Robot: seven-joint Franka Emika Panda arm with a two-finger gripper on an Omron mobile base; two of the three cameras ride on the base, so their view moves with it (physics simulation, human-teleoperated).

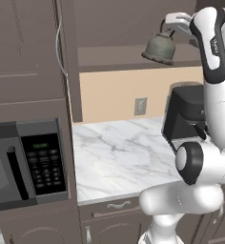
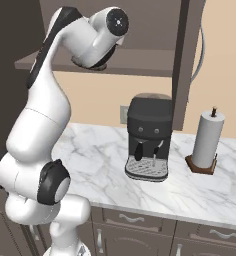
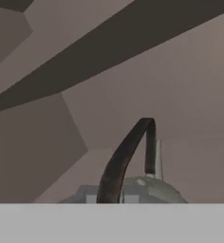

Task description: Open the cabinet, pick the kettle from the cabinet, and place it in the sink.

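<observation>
Kettle (image 1: 160,47) tilted at cabinet (image 1: 133,28); coffee machine (image 1: 186,114) below; microwave (image 1: 26,164) left

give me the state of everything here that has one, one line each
cabinet: open, inner shelf exposed
kettle: tilted, at the shelf's front edge, handle in the gripper
gripper: shut on the kettle's handle
microwave: door closed
coffee machine: upright on the counter
paper towel roll: upright on its holder

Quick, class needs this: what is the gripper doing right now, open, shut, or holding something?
Gripper: shut on the kettle by its black loop handle, kettle tilted, at the cabinet shelf.
</observation>
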